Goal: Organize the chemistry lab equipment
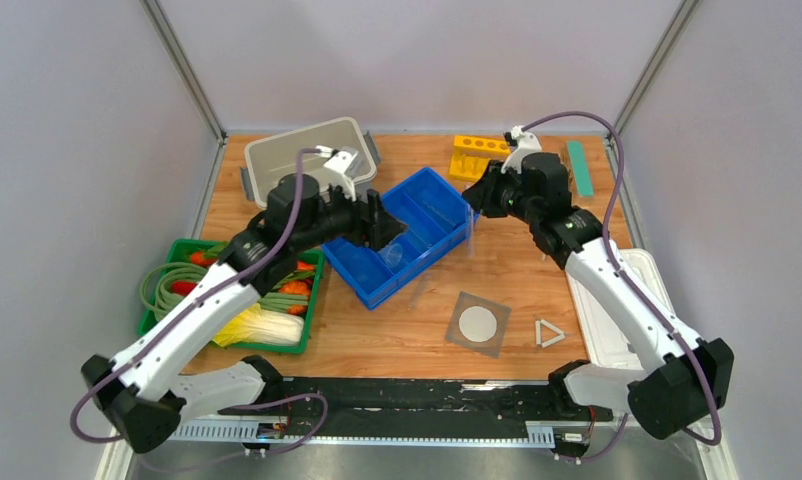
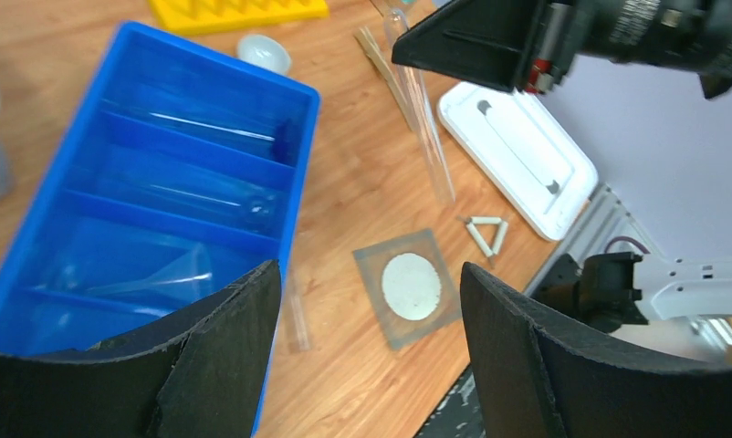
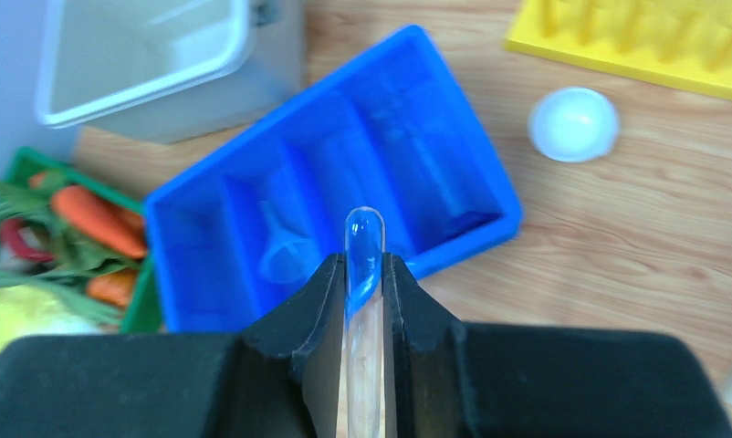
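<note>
Over wooden table (image 3: 636, 237), right claw (image 3: 363, 266) pinches clear tube (image 3: 363, 228).

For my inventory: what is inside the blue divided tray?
A clear cone-shaped funnel and thin clear tubes, in separate compartments; the left gripper hides part of the tray.

Overhead camera looks down; both wrist cameras closely share the blue bin (image 1: 423, 266).

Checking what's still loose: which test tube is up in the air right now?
The test tube pinched in the right gripper, by the blue tray's edge. Others lie in that tray's compartments; one tube lies on the tabletop beside it.
</note>
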